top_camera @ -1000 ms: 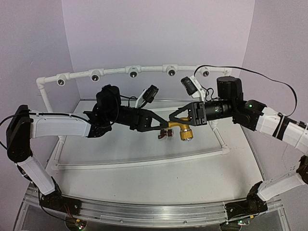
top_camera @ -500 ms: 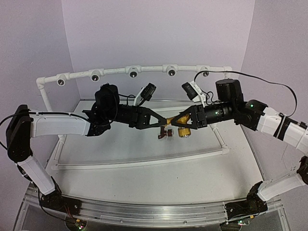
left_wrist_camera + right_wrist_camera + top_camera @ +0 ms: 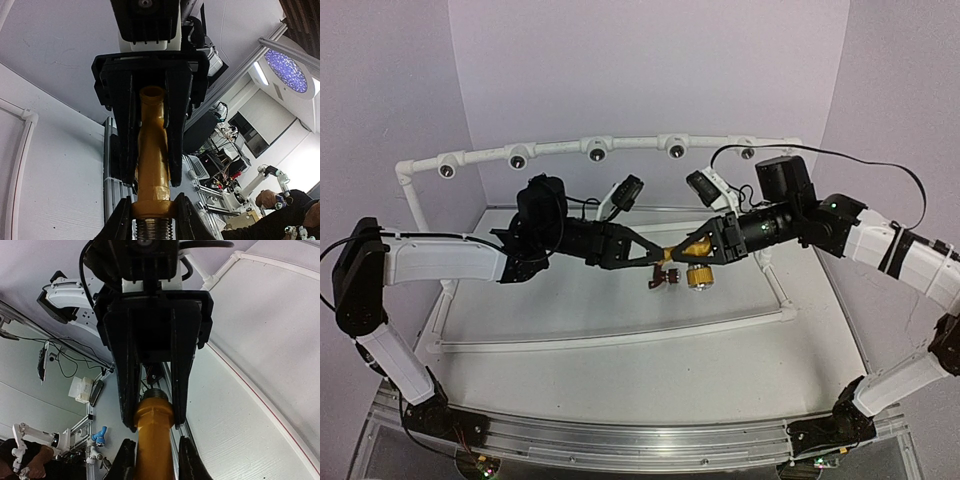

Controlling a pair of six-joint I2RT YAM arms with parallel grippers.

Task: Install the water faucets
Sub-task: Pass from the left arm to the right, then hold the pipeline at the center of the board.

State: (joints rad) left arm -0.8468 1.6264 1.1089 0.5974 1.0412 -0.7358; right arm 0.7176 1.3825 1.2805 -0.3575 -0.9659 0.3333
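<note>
A yellow-orange faucet (image 3: 696, 246) with a silvery threaded end is held in mid-air between my two grippers, over the white tray. My left gripper (image 3: 661, 253) is shut on its collar, just beside the thread (image 3: 152, 234). My right gripper (image 3: 686, 249) is shut on its body from the opposite side. The left wrist view shows the faucet (image 3: 151, 165) running from my left gripper (image 3: 152, 220) up between the right gripper's fingers (image 3: 176, 125). The right wrist view shows the faucet (image 3: 152, 440) inside my right gripper (image 3: 154, 460). A dark reddish-brown piece (image 3: 666, 281) hangs just under the fingertips.
A white pipe rail (image 3: 560, 147) with several round dark-holed sockets (image 3: 597, 154) curves along the back. White pipe posts and bars (image 3: 620, 335) frame the white tray (image 3: 570, 300) below the arms. Purple walls close in the back and sides.
My right gripper, wide open a second ago, has moved left and closed round the yellow faucet. The right arm rose and turned a little. The left arm has barely moved.
</note>
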